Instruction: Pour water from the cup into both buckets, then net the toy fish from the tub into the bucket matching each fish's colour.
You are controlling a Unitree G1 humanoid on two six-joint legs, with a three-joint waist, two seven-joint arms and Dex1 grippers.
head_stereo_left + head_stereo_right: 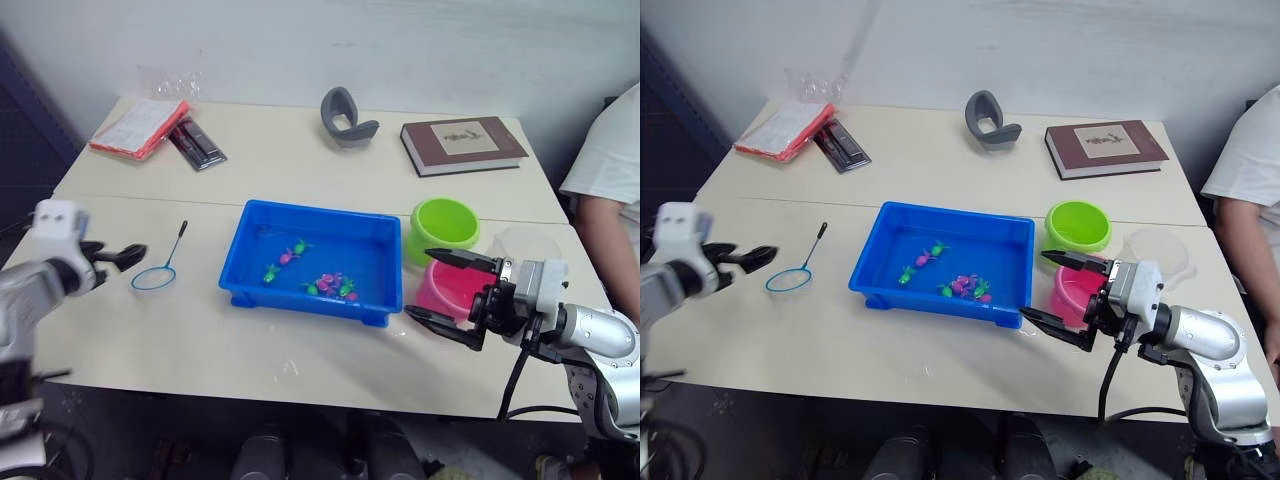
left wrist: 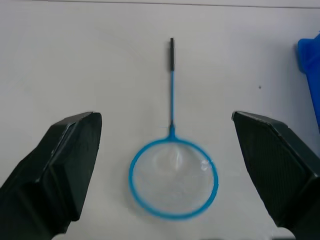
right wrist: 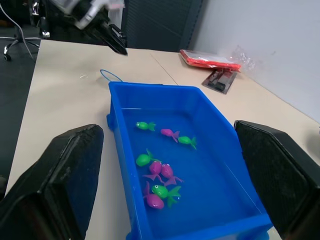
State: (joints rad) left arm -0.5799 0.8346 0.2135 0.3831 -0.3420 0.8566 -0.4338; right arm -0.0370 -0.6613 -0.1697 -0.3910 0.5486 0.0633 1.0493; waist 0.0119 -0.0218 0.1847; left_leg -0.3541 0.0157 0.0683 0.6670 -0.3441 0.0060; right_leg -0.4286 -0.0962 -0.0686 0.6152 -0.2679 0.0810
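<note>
The blue tub (image 1: 310, 210) sits mid-table holding water and several pink and green toy fish (image 1: 325, 284). Right of it stand the lime green bucket (image 1: 445, 225) and, nearer me, the pink bucket (image 1: 448, 290). The clear cup (image 1: 525, 245) stands behind the pink bucket, to the right of the green one. The net (image 1: 153, 279) lies flat on the table left of the tub, handle pointing away. My left gripper (image 1: 120, 257) is open just left of the hoop, holding nothing. My right gripper (image 1: 418, 283) is open in front of the pink bucket, pointing at the tub, and holds nothing.
At the back of the table lie a brown book (image 1: 463, 143), a grey curved object (image 1: 347, 117), a red booklet (image 1: 140, 125) and a black flat item (image 1: 195, 143). A person in a white sleeve (image 1: 610, 170) sits at the right edge.
</note>
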